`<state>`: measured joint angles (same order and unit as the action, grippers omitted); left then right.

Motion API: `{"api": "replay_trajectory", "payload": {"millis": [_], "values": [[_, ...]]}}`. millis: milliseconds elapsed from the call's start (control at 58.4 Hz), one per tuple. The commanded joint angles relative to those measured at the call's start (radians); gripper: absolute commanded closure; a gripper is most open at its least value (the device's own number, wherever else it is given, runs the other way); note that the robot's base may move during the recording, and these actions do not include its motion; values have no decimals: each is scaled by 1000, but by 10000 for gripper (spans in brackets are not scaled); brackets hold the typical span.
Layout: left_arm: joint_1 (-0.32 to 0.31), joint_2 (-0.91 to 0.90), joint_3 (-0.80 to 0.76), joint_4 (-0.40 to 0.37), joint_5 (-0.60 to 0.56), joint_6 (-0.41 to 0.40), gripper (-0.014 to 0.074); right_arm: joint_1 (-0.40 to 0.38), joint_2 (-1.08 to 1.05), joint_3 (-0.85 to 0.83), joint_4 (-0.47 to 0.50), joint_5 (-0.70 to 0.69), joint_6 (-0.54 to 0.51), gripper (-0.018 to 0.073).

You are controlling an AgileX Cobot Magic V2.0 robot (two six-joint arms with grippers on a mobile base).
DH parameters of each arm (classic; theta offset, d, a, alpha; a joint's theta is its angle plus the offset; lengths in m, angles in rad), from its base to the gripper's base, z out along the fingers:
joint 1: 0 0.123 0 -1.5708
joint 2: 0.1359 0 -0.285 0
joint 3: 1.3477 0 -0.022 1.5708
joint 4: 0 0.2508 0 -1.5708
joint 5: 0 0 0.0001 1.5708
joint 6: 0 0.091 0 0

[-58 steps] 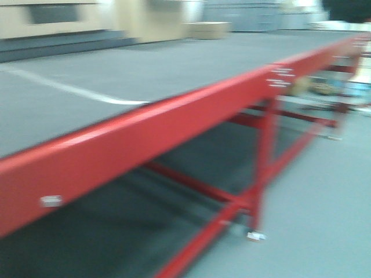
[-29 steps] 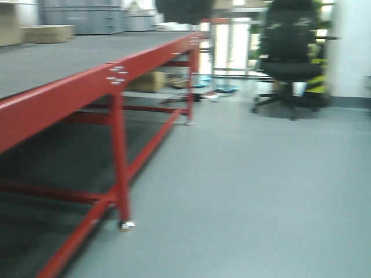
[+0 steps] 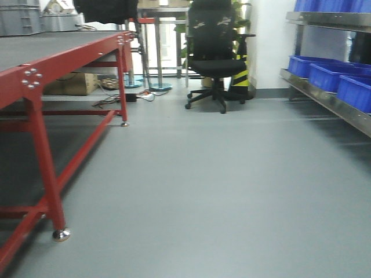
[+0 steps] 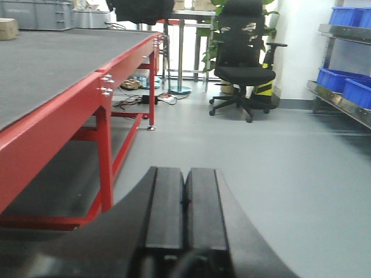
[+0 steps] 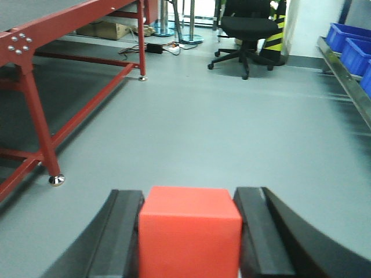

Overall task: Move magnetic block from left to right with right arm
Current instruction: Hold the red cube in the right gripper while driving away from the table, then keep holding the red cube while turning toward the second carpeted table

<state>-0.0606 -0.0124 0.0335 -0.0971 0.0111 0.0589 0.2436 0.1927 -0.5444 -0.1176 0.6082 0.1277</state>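
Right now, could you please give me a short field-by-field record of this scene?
right gripper: shut on the magnetic block
magnetic block: red cube, held over the floor
left gripper: shut, nothing held
table: red-framed, grey top, on the left
office chair: black, at the far end
blue bins: along the right side

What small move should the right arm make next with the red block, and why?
Probably carry the magnetic block onward rather than release it: the jaws of the right gripper clamp it on both sides, only bare floor lies ahead, and the red table sits off to the left.
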Motion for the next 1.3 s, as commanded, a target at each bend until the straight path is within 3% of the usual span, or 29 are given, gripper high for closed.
{"api": "replay_trajectory", "payload": {"millis": [0,1285], "values": [[1,-13,7,-5,-91,-7,722,-7,11,-25,-8,-83,-9,323],[1,-13,7,-5,-91,-7,722,-7,11,-25,-8,-82,-9,323]]}}
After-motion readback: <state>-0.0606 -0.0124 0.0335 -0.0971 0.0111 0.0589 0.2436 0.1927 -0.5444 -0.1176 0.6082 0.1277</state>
